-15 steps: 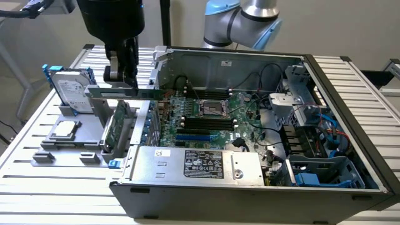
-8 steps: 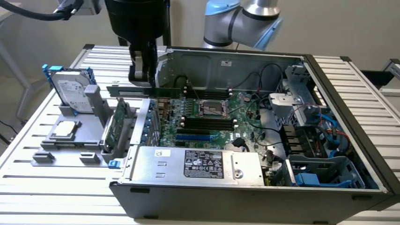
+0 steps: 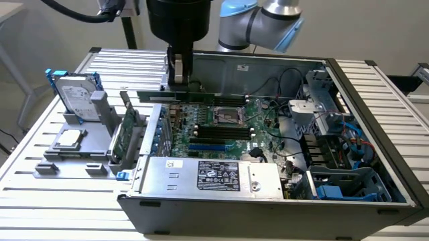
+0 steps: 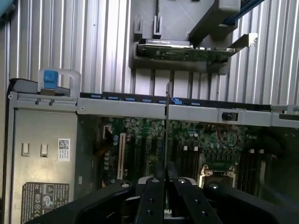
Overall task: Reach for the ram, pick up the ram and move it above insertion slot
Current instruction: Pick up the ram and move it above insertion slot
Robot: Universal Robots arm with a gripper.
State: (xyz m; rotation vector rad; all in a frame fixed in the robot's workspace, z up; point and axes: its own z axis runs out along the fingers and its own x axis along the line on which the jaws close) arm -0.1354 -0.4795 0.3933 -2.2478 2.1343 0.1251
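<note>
We have the ram (image 3: 180, 94) gripped in closed fingers (image 4: 155, 196), lifted over the motherboard (image 3: 221, 125), slots toward 5 o'clock.

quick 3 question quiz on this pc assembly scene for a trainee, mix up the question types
1. True or false: the claw is shut on the ram, holding it in the air over the open computer case.
2. Multiple choice: where is the larger green card? A) plugged into the motherboard B) standing in the grey fixture outside the case C) lying on the power supply
3. Fill in: the hard drive stands at the exterior view's ____ side, outside the case.

Key
1. True. In the wrist view the ram runs edge-on out from between the fingers, above the motherboard.
2. B
3. left
</note>
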